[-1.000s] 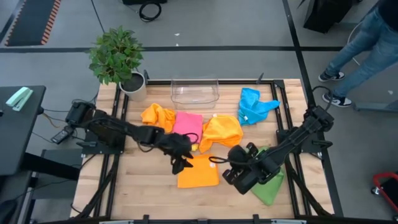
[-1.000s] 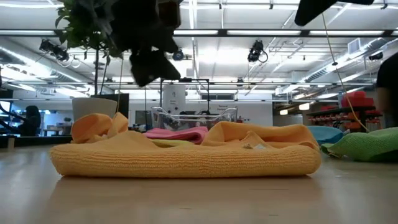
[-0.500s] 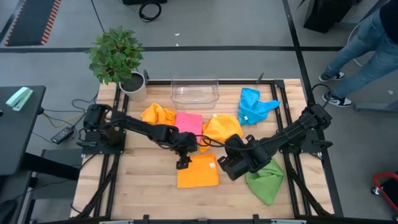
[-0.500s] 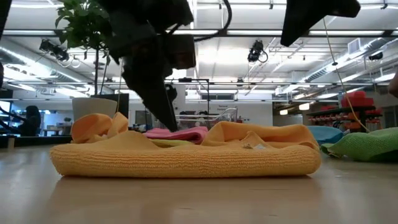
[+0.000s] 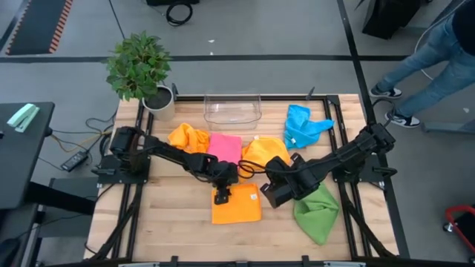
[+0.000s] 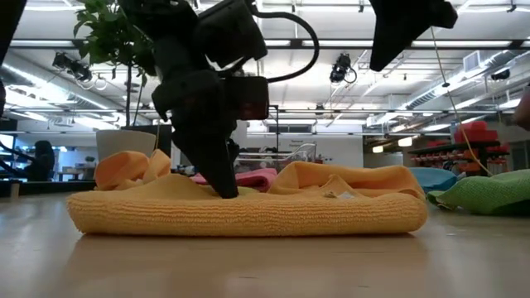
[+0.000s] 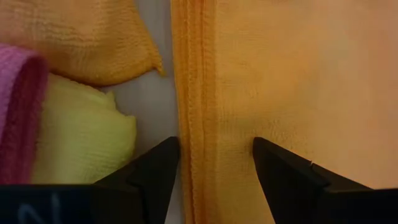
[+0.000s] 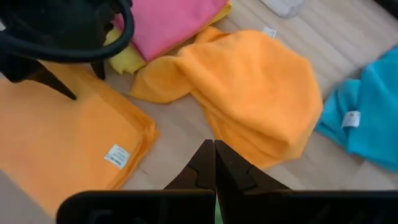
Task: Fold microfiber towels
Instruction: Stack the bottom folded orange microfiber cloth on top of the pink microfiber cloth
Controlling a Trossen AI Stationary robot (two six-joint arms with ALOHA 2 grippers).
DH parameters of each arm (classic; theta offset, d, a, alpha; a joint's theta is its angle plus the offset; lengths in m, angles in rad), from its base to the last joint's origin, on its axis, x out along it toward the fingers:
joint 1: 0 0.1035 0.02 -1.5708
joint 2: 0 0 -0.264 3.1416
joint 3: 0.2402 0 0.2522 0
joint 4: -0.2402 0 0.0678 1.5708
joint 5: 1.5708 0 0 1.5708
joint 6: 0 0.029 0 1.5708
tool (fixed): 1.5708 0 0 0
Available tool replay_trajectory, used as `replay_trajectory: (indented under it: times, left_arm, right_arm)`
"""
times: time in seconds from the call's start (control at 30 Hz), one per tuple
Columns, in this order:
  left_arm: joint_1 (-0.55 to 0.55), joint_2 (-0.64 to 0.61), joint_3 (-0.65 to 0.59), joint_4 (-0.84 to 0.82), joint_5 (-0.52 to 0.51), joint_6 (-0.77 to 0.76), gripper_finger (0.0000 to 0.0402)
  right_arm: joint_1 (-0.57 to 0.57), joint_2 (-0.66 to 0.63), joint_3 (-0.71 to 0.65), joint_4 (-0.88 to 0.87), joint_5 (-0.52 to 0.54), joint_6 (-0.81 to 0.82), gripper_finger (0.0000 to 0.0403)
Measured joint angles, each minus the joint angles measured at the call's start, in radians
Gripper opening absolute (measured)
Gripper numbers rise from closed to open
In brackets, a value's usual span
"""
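A folded orange towel (image 5: 237, 206) lies flat on the table's middle, near side; it fills the front of the low view (image 6: 248, 213). My left gripper (image 5: 223, 194) stands open over its far edge near the left corner, one finger over the towel and one over the bare wood beside it (image 7: 214, 177). My right gripper (image 5: 271, 191) hangs shut and empty above the table, just right of this towel (image 8: 214, 163). Behind lie two crumpled orange towels (image 5: 189, 138) (image 5: 266, 154), a pink one (image 5: 225, 146) on a yellow one (image 7: 81, 134), a blue one (image 5: 303, 126) and a green one (image 5: 318, 213). My left gripper comes down slanting from above at the folded towel's far edge (image 7: 193, 155), the edge running between its open fingers. In the low view a fingertip (image 6: 225, 189) reaches the towel's top. I cannot tell whether the fingers touch the cloth. The towel lies flat.
A clear plastic bin (image 5: 232, 109) stands at the far edge, a potted plant (image 5: 141, 70) at the far left corner. Bare wood shows along the near edge and at the left. A person's legs (image 5: 427, 55) show beyond the table's far right.
My left gripper has come down from above onto the folded orange towel's far edge, tipping steeper. My right gripper, still shut, has moved toward the table's far left, uncovering more of the green towel. The towels have not moved.
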Motion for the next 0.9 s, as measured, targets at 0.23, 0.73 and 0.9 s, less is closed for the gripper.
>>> replay_trajectory:
  times: [0.23,0.73,0.9]
  left_arm:
    - [-0.017,0.017,0.000,-0.010,-0.011,0.007,0.0166]
    - [-0.051,-0.077,-0.014,-0.080,0.030,-0.102,0.0012]
    - [0.012,-0.207,-0.007,-0.045,0.017,-0.192,0.0012]
  right_arm:
    - [-0.024,0.000,0.000,-0.008,0.001,-0.118,0.0004]
    - [-0.046,0.000,0.000,-0.118,0.005,-0.182,0.0004]
    - [-0.046,0.000,0.000,-0.117,0.005,-0.184,0.0004]
